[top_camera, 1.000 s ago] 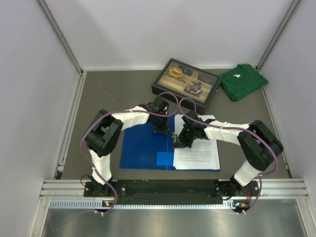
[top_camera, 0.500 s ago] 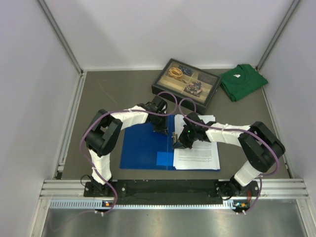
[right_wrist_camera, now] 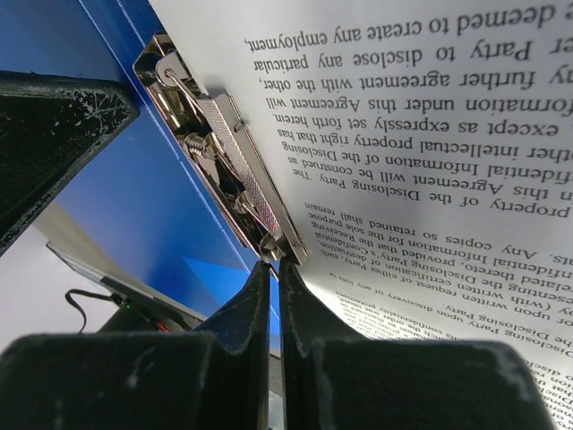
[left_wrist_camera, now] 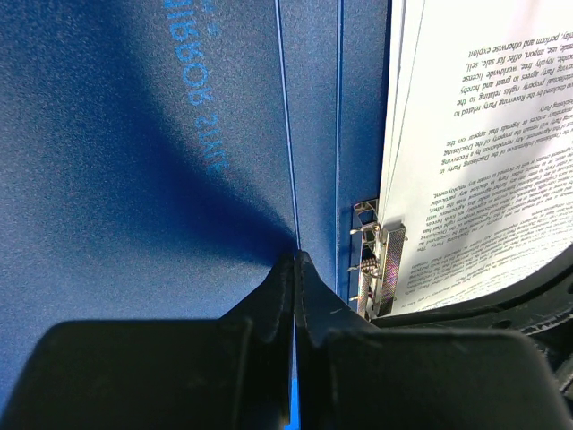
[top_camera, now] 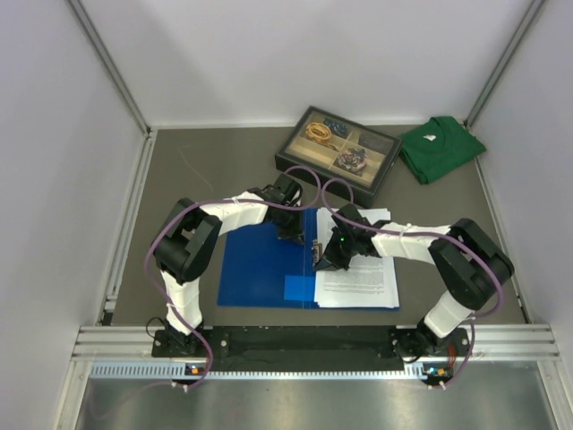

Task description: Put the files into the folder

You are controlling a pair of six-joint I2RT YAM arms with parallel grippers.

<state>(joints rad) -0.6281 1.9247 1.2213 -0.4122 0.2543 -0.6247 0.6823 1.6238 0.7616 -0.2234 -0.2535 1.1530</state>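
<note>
The blue folder (top_camera: 264,269) lies open and flat on the table. The files (top_camera: 358,279), white printed sheets, rest on its right half beside the metal spring clip (right_wrist_camera: 224,152) at the spine. My left gripper (left_wrist_camera: 295,255) is shut, its tips pressed down on the folder's crease (left_wrist_camera: 288,134), just left of the clip (left_wrist_camera: 380,269). My right gripper (right_wrist_camera: 273,264) is shut too, its tips touching the near end of the clip, at the edge of the files (right_wrist_camera: 430,161). Neither pair of jaws shows anything between them.
A black-framed compartment tray (top_camera: 337,152) stands behind the folder, and a folded green shirt (top_camera: 440,146) lies at the back right. White walls close in both sides. The left arm's black body (right_wrist_camera: 54,134) hangs close to the right gripper.
The right arm's elbow has shifted very slightly. Both grippers stay shut in the same places on the folder.
</note>
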